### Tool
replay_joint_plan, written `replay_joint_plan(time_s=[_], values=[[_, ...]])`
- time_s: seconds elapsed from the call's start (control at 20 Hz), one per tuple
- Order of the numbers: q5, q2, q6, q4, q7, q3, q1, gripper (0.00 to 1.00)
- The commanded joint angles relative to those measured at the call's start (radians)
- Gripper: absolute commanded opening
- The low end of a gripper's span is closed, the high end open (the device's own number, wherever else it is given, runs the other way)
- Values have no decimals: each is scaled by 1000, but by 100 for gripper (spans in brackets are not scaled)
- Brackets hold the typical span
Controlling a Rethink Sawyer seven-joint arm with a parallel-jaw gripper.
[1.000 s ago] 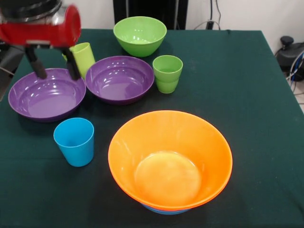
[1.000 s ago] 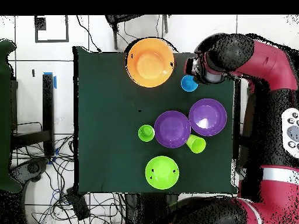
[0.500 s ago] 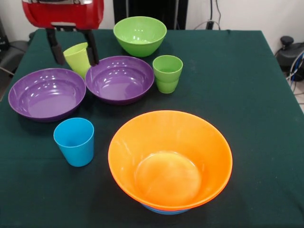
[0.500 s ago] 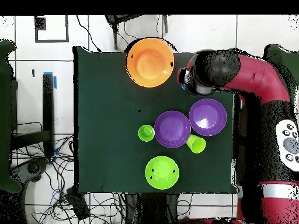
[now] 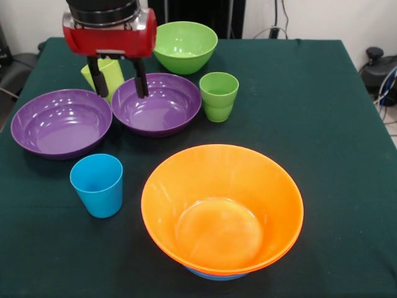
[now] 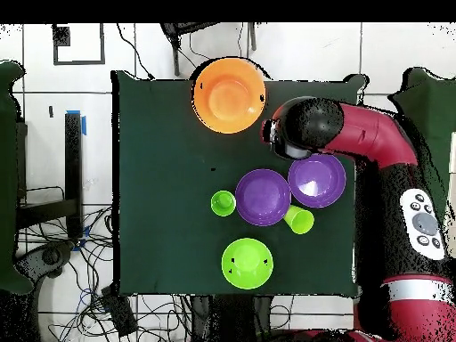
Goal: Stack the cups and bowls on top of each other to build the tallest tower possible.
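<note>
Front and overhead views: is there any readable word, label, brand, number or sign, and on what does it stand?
None can be read.
The bowls, such as the big orange bowl, and the cups, such as the sky blue cup, are plain.
The gripper housing shows no lettering.
The arm's grey button panel carries marks too small to read.

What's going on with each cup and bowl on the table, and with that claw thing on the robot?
gripper: open, holding nothing, above the yellow-green cup.
yellow-green cup: tilted, between the fingers.
sky blue cup: upright, empty.
ridged green cup: upright, empty.
two purple bowls: upright, empty, side by side.
green bowl: upright, empty.
orange bowl: upright, nested on a blue bowl.
</note>
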Motion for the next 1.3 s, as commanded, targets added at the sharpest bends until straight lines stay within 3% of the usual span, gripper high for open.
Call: replay_joint_plan(time_s=[0.05,0.45,0.7,0.9,1.1,1.3], values=[[-18,109,-85,86,129,-34,43,100],[-12,254,-38,-57,-44,26,4,100],[9,339,64,-199,-122,67,2,100],[17,406,186,-370,-131,78,35,100],[45,456,317,-516,-73,84,61,100],[34,487,370,-590,-104,93,66,100]])
